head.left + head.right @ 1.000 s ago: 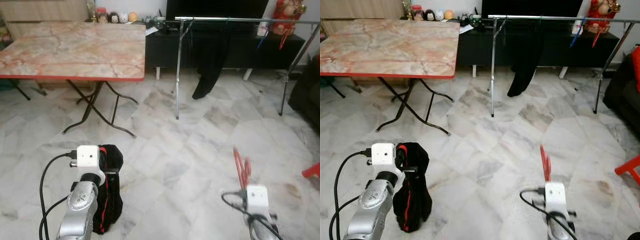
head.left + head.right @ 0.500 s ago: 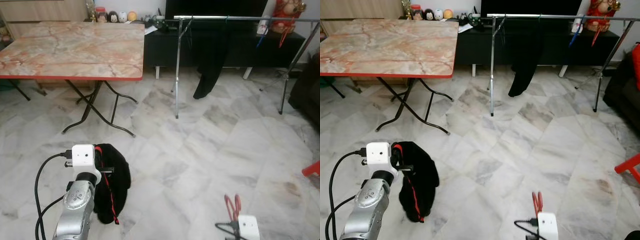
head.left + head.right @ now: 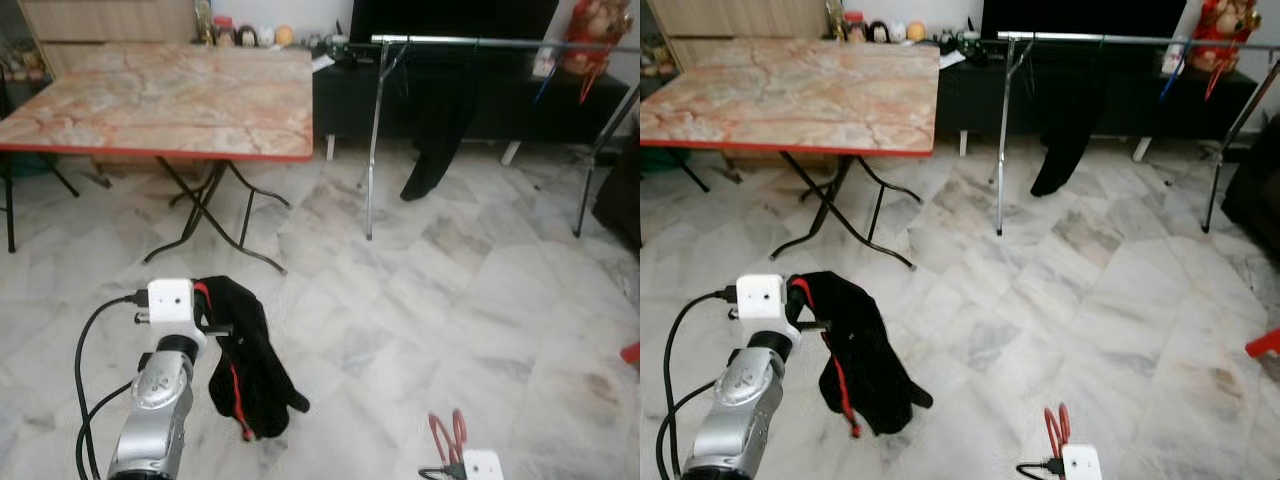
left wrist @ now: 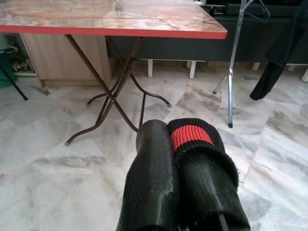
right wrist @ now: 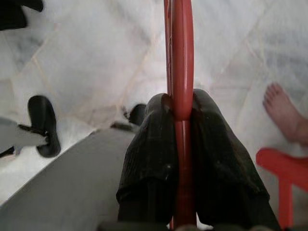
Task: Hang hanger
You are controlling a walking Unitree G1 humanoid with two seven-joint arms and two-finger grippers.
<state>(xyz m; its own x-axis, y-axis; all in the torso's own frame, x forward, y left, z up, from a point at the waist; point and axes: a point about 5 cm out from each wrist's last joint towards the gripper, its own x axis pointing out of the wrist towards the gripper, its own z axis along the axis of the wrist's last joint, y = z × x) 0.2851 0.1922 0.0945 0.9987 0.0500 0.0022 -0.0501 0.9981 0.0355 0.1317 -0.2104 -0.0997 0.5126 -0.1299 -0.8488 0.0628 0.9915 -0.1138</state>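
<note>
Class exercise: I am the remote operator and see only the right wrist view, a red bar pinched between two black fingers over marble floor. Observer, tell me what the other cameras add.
Observer: The red bar is a red hanger, held by the right tool low and near the robot, above the floor.
Operator: What is the other arm doing?
Observer: The left tool is shut on a black garment with red trim, which hangs down from it.
Operator: Where could the hanger go?
Observer: A metal clothes rail stands across the room, ahead and to the right, with a dark garment hanging on it.
Operator: Anything in between?
Observer: A marble-top folding table stands ahead on the left.
</note>
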